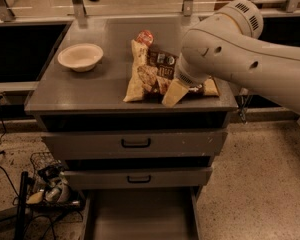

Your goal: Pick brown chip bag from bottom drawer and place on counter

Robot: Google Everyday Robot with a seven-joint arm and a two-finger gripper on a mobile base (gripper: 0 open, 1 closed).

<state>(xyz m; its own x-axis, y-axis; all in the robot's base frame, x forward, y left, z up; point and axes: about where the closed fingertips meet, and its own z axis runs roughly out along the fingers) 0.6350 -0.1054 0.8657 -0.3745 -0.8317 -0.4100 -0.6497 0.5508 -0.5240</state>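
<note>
The brown chip bag [146, 75] lies flat on the counter [85, 91], near its front edge and right of centre. My gripper [189, 88] is down at the bag's right end, mostly hidden under my big white arm [240, 59]. It is open and does not hold the bag. The bottom drawer [140, 216] stands pulled out at the foot of the cabinet, and the part of its grey tray that shows is bare.
A red-orange soda can [145, 37] lies just behind the bag. A cream bowl [80, 57] sits on the counter's left side. The two upper drawers [135, 143] are closed. A wire basket with clutter [50, 186] and cables lie on the floor at the left.
</note>
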